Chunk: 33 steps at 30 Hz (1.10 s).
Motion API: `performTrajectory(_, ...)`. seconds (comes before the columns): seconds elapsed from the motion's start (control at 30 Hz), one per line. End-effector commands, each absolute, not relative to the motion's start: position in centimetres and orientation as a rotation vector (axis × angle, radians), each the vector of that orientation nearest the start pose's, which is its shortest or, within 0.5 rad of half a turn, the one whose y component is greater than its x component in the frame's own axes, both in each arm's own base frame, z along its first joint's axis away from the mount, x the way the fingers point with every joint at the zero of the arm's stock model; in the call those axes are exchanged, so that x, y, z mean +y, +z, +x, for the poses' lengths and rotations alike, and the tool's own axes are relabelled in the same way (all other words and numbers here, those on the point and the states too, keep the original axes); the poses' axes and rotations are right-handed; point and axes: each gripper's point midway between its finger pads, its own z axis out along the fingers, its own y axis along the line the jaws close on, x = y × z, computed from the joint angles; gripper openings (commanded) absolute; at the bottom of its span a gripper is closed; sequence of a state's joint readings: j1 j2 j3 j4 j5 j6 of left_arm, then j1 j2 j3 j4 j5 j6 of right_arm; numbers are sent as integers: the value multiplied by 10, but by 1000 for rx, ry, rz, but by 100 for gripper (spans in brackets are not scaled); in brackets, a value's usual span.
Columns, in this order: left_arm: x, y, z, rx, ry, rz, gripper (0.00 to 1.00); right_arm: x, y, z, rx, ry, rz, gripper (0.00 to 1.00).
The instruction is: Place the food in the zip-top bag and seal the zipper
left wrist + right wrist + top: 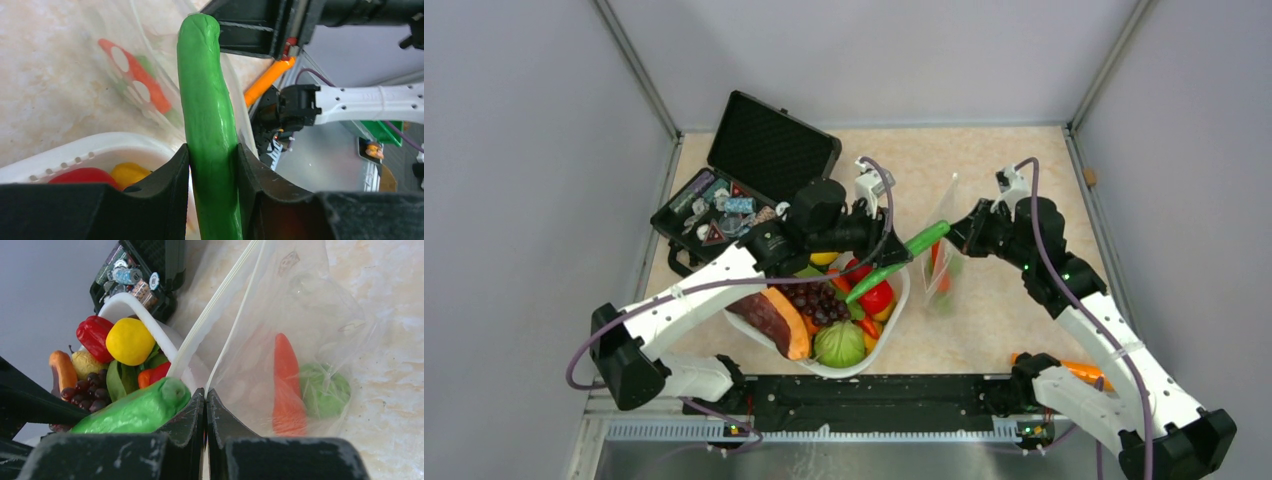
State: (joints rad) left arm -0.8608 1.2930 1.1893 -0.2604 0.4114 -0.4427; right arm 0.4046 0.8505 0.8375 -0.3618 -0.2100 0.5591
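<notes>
My left gripper (896,256) is shut on the long green pod (902,260), which it holds level above the white basket's right rim. In the left wrist view the pod (207,110) stands between the fingers (170,180), its tip toward the bag (150,55). My right gripper (956,234) is shut on the mouth edge of the clear zip-top bag (944,272) and holds it upright. In the right wrist view the zipper strip (216,305) runs up from the shut gripper (206,396). The pod's tip (170,392) is beside the left finger, at the mouth. An orange-red piece (287,390) and a green piece (325,390) lie inside the bag.
The white basket (894,322) holds a papaya slice (776,320), grapes (819,300), a green round piece (839,344), a lemon (129,340) and a red pepper (94,335). An open black case (759,165) stands at the back left. An orange carrot (1086,372) lies by the right arm's base.
</notes>
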Motion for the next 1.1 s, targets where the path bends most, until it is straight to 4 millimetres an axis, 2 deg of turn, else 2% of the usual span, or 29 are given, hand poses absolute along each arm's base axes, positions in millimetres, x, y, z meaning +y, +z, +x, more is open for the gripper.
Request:
performTrajectory(0.0, -356, 293, 216, 2040, -1114, 620, 9, 170, 268, 256, 1963, 807, 0, 0)
performTrajectory(0.17, -354, 285, 229, 2108, -1033, 551, 10, 175, 274, 252, 1948, 815, -32, 0)
performTrajectory(0.3, -360, 283, 234, 2151, -988, 557, 11, 180, 277, 250, 1947, 794, -58, 0)
performTrajectory(0.43, -365, 291, 241, 2192, -913, 561, 13, 183, 280, 248, 1945, 764, -82, 0)
performTrajectory(0.7, -378, 270, 259, 2328, -782, 569, 15, 190, 298, 244, 1874, 826, -80, 0)
performTrajectory(0.87, -380, 257, 270, 2384, -694, 573, 15, 192, 293, 244, 1903, 813, -99, 0)
performTrajectory(1.07, -388, 262, 286, 2337, -679, 547, 21, 195, 295, 244, 1894, 822, -112, 0)
